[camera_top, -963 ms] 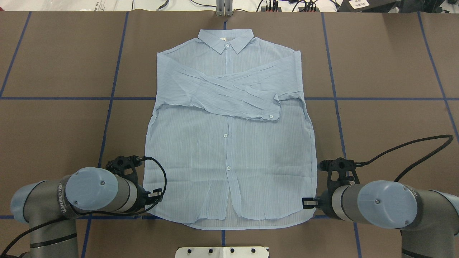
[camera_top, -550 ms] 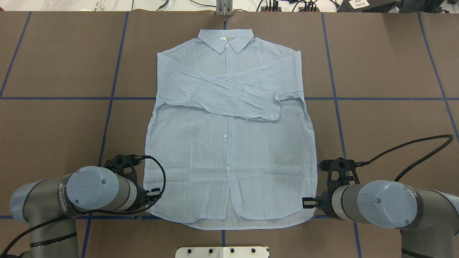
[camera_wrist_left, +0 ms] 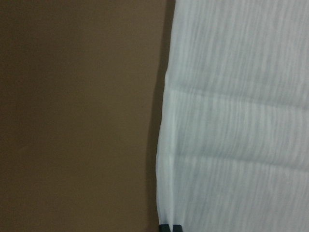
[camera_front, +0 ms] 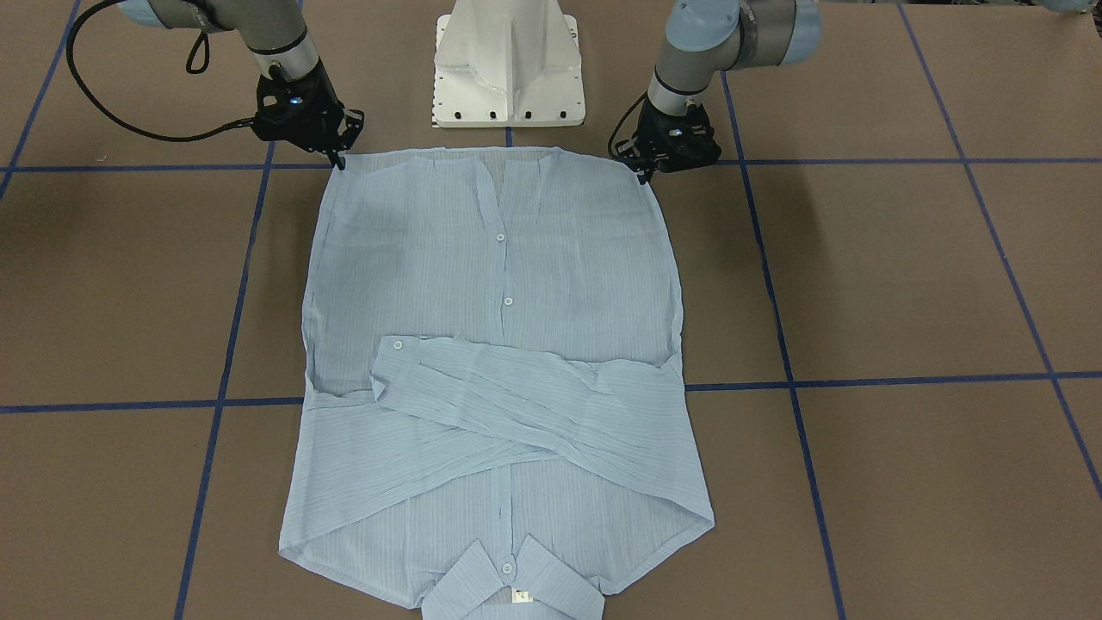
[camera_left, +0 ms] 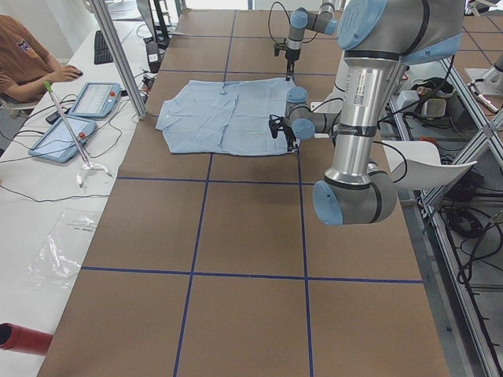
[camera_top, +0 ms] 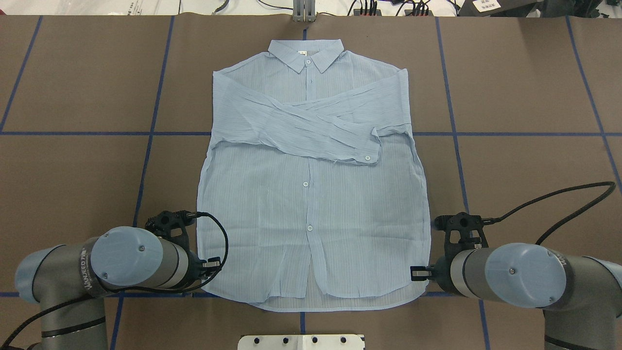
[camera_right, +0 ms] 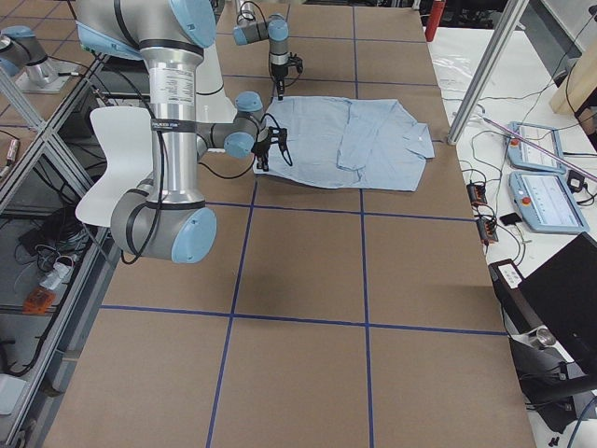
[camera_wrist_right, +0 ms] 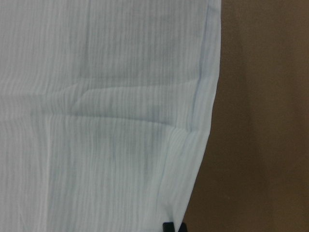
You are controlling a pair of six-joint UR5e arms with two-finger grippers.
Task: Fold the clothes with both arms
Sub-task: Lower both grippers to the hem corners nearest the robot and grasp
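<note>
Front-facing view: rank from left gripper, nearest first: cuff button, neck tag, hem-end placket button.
1. Hem-end placket button, at the end by the left gripper.
2. Cuff button, on the folded sleeve, midway along the shirt.
3. Neck tag, at the collar, far end.

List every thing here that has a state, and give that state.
shirt: flat on the table, front up, hem not yet folded.
sleeves: folded in, crossed over the chest.
collar: lying flat, buttoned.
left gripper: shut on the shirt's hem corner.
right gripper: shut on the opposite hem corner.
</note>
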